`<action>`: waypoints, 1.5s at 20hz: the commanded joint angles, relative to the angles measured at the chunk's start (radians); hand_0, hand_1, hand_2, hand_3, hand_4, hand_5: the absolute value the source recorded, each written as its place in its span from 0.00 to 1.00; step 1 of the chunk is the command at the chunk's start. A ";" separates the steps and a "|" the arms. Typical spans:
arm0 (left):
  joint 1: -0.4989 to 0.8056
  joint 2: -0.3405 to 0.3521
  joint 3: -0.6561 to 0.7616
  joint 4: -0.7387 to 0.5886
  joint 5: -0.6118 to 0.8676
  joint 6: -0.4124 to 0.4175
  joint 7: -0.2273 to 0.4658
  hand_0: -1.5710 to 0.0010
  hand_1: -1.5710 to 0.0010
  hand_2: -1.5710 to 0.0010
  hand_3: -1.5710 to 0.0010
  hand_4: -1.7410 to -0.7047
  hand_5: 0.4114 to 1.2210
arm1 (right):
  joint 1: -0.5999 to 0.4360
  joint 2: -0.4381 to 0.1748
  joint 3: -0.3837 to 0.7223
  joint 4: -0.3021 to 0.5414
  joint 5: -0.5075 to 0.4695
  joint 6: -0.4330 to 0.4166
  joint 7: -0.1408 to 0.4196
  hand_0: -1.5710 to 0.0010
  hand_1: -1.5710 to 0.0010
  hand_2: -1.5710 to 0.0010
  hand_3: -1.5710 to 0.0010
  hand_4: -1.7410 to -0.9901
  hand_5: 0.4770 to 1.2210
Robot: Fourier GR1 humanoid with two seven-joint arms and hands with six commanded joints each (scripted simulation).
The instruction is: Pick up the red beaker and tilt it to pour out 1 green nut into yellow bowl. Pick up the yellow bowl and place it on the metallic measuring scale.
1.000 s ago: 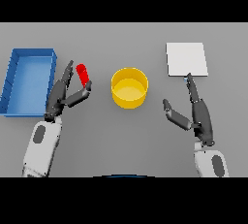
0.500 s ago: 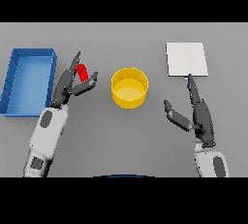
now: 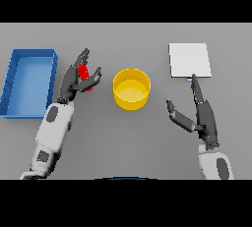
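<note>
The small red cylindrical beaker [image 3: 84, 74] stands upright between the fingers and thumb of the dark left hand [image 3: 75, 79], which are still open round it. Since a second ago that hand has moved up and slightly toward the round yellow bowl [image 3: 131, 89], which lies just beyond its thumb. The right hand [image 3: 200, 116] stays spread, fingertips near the flat metallic measuring scale [image 3: 189, 60].

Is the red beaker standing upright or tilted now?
Upright. The red beaker stands within the open left hand, between fingers and thumb, left of the yellow bowl. Nothing pours out yet.
</note>
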 commanded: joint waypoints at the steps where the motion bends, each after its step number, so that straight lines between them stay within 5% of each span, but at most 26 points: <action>1: -0.007 -0.005 0.011 0.011 0.010 0.005 -0.001 0.82 0.79 0.77 0.81 0.28 0.46 | 0.001 0.002 0.000 0.002 0.002 -0.004 0.002 1.00 1.00 1.00 1.00 0.64 0.22; 3: -0.023 -0.004 0.012 0.024 -0.006 0.033 0.022 0.58 0.55 0.53 0.54 0.23 0.65 | 0.009 0.003 0.004 0.002 0.009 -0.005 -0.006 1.00 1.00 1.00 1.00 0.65 0.23; 5: -0.033 -0.002 -0.002 0.047 -0.027 0.029 -0.008 0.37 0.35 0.34 0.41 0.16 0.78 | 0.019 -0.001 0.002 -0.013 -0.002 0.002 -0.011 1.00 1.00 1.00 1.00 0.65 0.23; 10: -0.043 -0.010 -0.012 0.050 -0.040 0.024 0.020 0.12 0.12 0.11 0.16 0.23 0.93 | 0.007 0.008 0.004 0.000 0.005 -0.005 0.010 1.00 1.00 1.00 1.00 0.64 0.23; 19: -0.033 -0.008 -0.042 -0.089 0.012 0.087 0.009 0.02 0.02 0.02 0.02 0.03 0.87 | 0.018 0.001 0.004 -0.003 0.014 -0.010 -0.020 1.00 1.00 1.00 1.00 0.64 0.24; 25: -0.059 0.111 -0.220 -0.212 -0.127 0.026 0.190 0.00 0.00 0.00 0.01 0.01 0.88 | 0.009 -0.011 0.003 -0.002 0.018 -0.004 -0.022 1.00 1.00 1.00 1.00 0.65 0.26; 30: -0.099 0.165 -0.283 -0.186 -0.171 0.001 0.242 0.00 0.00 0.00 0.01 0.01 0.87 | 0.011 -0.010 0.010 -0.011 0.027 -0.001 0.018 1.00 1.00 1.00 1.00 0.65 0.27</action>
